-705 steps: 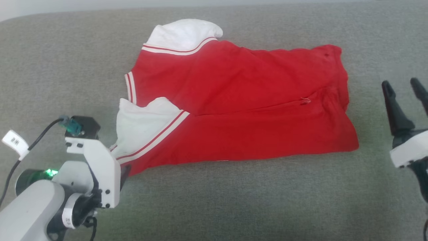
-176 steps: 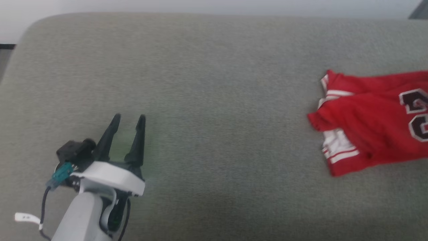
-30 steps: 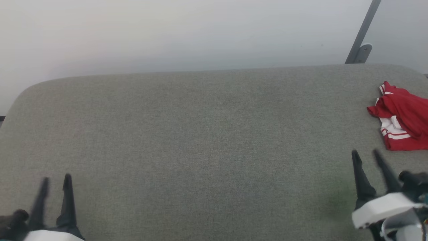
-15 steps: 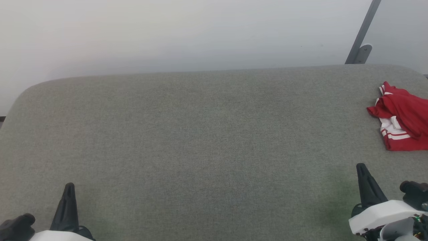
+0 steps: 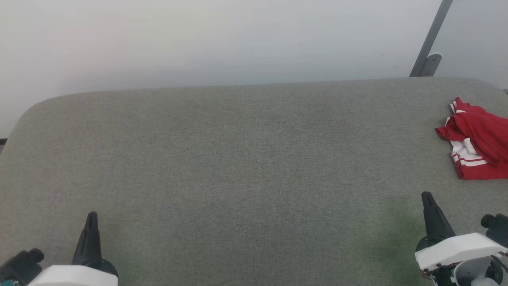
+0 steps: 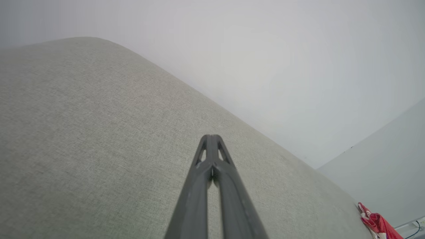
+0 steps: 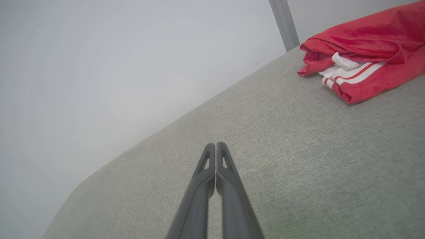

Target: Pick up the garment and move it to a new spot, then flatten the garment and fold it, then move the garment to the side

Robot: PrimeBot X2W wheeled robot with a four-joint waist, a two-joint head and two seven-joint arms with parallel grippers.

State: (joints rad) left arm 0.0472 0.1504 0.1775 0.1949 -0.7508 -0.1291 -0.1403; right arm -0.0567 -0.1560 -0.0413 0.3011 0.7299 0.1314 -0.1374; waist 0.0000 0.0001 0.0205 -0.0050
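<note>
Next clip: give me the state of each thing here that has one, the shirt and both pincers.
Red jersey shirt with white striped sleeves: folded, lying at the right end of the grey padded surface, untouched.
Left pincer: shut, empty.
Right pincer: shut, empty, apart from the shirt.

One folded red-and-white jersey garment [image 5: 478, 131] is counted beyond the right gripper [image 5: 426, 195]; two dark-fingered grippers, left gripper [image 5: 92, 215] included, one grey fabric surface [image 5: 246, 159] and one grey metal post [image 5: 431, 37] are counted.
</note>
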